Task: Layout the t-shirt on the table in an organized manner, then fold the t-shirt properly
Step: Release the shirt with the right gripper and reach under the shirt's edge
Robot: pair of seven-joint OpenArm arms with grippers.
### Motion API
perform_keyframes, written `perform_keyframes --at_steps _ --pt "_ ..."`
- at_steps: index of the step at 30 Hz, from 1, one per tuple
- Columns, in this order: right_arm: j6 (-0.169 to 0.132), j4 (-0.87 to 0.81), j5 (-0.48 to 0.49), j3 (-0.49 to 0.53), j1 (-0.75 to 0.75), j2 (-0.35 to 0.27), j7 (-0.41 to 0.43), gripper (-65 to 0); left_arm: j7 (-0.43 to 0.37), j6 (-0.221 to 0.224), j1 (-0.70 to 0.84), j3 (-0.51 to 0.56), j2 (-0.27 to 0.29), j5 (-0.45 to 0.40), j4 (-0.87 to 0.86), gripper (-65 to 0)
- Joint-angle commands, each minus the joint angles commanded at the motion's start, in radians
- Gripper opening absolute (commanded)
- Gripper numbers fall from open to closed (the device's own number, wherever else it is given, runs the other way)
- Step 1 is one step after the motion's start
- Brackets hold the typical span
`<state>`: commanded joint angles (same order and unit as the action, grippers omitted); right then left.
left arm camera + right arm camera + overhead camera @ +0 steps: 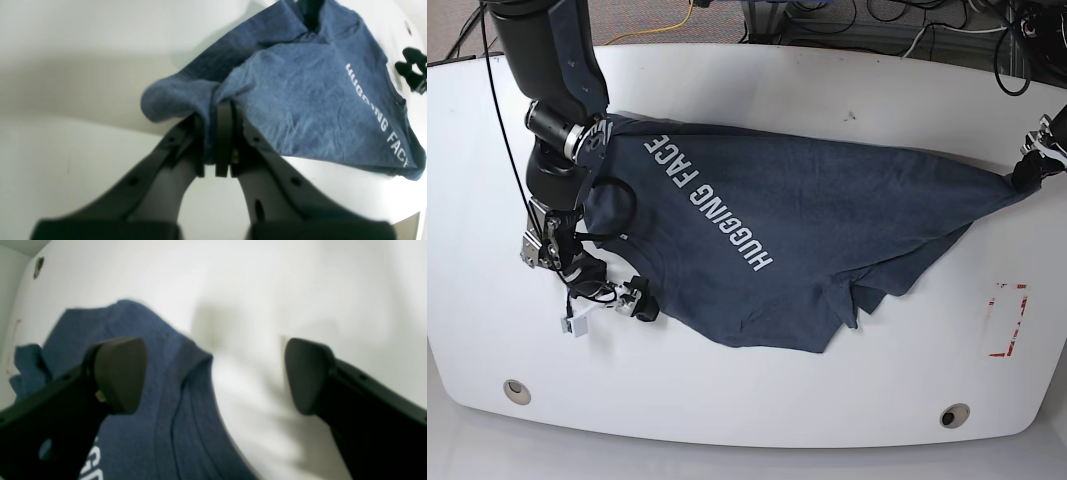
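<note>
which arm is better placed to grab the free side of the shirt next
Right. The right gripper is open and empty beside the t-shirt's collar end, while the left gripper is already shut on the far edge, holding it stretched.

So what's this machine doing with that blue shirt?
A two-armed robot is spreading the t-shirt out on the table before folding it. Its left gripper is clamped on one end of the fabric, holding it stretched toward the table's edge. The right gripper is open, holding nothing, poised at the other end near the collar. The shirt lies mostly spread, lettering up, but its lower edge is bunched and wrinkled, so no folding has begun yet.
</note>
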<state>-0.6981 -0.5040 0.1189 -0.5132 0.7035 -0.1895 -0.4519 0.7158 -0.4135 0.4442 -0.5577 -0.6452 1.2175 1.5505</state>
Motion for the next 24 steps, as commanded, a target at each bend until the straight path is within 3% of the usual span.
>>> perform_keyframes --at_steps 5,20,24 --pt "0.000 -0.002 0.006 0.087 -0.005 0.038 0.000 -1.4 0.000 0.000 -0.002 0.003 0.002 0.000 -0.002 -64.0" --pt "0.000 -0.002 0.002 0.100 0.000 0.114 0.002 -1.9 0.000 0.000 -0.003 0.005 0.002 0.000 -0.003 -64.0" --pt "0.000 -0.002 0.002 0.100 0.000 0.126 0.003 -11.6 0.000 0.000 -0.003 0.005 0.002 0.000 -0.005 -64.0"
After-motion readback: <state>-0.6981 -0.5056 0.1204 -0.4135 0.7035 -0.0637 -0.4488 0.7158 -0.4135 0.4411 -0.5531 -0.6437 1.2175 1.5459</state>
